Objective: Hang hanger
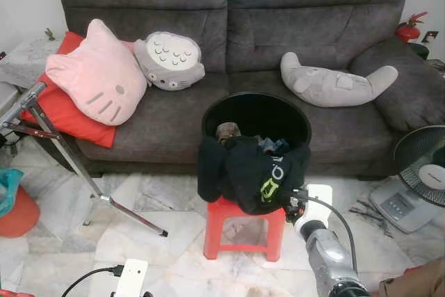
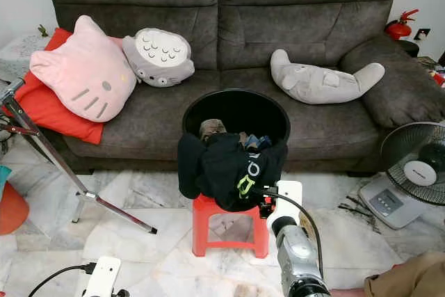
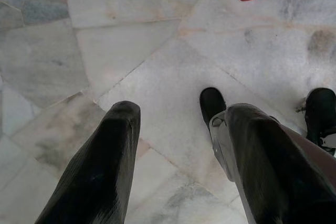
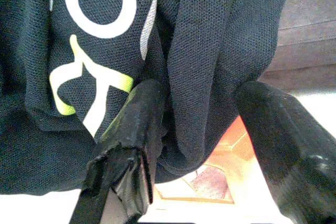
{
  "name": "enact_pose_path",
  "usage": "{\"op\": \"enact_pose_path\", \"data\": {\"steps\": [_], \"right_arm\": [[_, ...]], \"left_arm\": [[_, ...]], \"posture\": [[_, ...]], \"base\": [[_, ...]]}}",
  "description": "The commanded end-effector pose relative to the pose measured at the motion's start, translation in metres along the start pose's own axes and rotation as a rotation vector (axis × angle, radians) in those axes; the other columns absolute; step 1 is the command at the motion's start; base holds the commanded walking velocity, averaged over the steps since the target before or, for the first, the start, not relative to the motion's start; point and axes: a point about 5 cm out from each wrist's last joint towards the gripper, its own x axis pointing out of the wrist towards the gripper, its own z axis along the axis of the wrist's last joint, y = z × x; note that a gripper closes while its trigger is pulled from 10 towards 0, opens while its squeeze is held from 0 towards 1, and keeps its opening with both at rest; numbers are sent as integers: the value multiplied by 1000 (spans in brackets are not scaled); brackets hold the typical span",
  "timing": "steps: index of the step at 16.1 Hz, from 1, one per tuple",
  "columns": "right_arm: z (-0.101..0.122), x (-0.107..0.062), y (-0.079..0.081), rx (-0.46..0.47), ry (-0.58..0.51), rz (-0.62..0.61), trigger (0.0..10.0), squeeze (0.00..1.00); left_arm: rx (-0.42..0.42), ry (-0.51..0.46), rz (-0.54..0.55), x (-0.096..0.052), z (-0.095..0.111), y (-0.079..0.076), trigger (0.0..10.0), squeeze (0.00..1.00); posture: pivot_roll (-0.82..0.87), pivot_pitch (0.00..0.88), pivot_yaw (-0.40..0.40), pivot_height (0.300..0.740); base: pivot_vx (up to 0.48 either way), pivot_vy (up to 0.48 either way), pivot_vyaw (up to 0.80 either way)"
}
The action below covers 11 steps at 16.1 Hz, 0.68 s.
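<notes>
The right end effector (image 4: 197,145), fingers spread, straddles a fold of the black garment (image 1: 250,168) draped over a black bin (image 1: 256,117) of clothes on a red stool (image 1: 243,231); a careless tug could topple it. No hanger can be made out. The left end effector (image 3: 178,145) hangs open above the floor.

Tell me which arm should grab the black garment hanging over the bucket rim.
Right. The right end effector is open with a fold of the black garment between its fingers, at the bucket on the red stool. The left end effector points down at bare floor.
</notes>
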Motion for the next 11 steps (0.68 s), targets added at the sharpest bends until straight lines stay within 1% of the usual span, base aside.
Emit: {"op": "enact_pose_path", "data": {"steps": [1, 7, 11], "right_arm": [[2, 3, 5, -7, 6, 22, 0, 0], [2, 4, 10, -9, 2, 37, 0, 0], [3, 5, 10, -9, 0, 37, 0, 0]], "left_arm": [[6, 20, 9, -1, -5, 2, 10000, 0], [8, 23, 11, -1, -6, 3, 10000, 0], [9, 24, 9, -1, -6, 2, 10000, 0]], "posture": [[-56, 0, 19, 740], [-56, 0, 19, 740], [-57, 0, 19, 740]], "base": [[0, 0, 0], [0, 0, 0], [0, 0, 0]]}}
